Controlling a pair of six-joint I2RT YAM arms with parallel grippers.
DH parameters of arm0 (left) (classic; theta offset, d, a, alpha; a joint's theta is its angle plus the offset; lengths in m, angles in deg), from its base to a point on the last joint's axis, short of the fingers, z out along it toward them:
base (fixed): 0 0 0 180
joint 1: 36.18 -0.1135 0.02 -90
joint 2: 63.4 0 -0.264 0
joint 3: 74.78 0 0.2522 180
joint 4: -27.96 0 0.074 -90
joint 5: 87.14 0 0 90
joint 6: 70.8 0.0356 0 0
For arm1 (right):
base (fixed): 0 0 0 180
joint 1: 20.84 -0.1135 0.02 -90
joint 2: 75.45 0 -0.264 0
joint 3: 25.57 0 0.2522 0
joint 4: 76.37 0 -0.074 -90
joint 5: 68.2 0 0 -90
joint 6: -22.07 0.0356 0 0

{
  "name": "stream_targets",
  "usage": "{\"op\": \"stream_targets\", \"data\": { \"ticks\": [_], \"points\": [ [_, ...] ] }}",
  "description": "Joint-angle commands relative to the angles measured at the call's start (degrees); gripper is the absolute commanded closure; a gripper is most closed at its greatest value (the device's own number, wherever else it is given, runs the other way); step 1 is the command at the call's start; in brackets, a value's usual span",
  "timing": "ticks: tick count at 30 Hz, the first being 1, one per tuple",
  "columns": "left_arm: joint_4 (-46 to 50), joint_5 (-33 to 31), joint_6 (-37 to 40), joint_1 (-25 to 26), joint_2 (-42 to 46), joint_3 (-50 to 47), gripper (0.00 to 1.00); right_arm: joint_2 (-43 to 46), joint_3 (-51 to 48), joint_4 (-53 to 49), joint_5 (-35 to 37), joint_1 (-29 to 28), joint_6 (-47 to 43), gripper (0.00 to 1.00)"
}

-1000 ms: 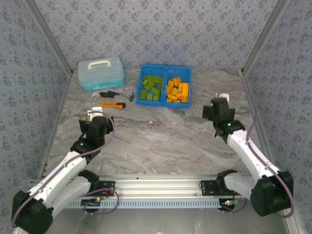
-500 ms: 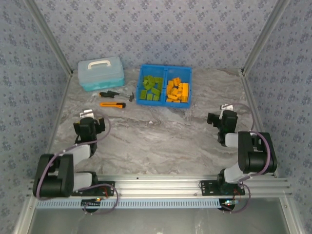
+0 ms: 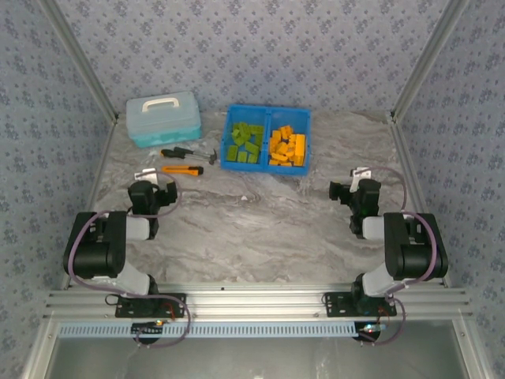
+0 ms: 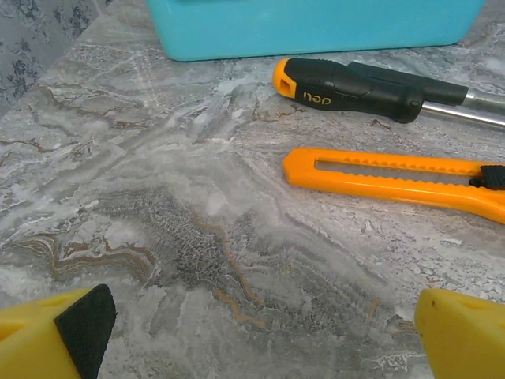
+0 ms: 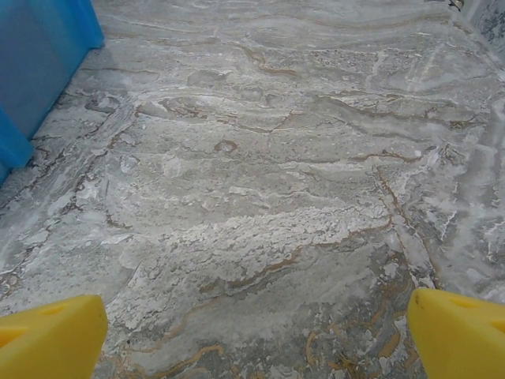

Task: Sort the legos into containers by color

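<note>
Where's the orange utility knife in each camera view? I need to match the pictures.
Top view: utility knife left of centre, on the near side of the light-blue case.
Left wrist view: utility knife right of centre, running off the right edge.
Shared landmark: the black-handled screwdriver just behind it.

One blue bin (image 3: 268, 107), two compartments. Green legos (image 3: 245, 143) in the left one, orange legos (image 3: 287, 148) in the right: roughly ten each, too small for an exact tally. One lidded case (image 3: 163, 117). One utility knife (image 4: 394, 178). One screwdriver (image 4: 347, 81).
</note>
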Motion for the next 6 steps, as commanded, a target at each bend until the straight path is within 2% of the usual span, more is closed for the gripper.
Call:
{"op": "stream_targets", "data": {
  "ticks": [1,6],
  "points": [
    [-1.9,1.1,0.2,-0.4,0.9,1.3,0.01,0.0,1.4,0.6,-1.1,0.5,-0.9,0.0],
    [-2.0,1.2,0.2,-0.4,0.8,1.2,0.01,0.2,0.6,1.8,-1.3,0.5,-1.0,0.0]
  ]
}}
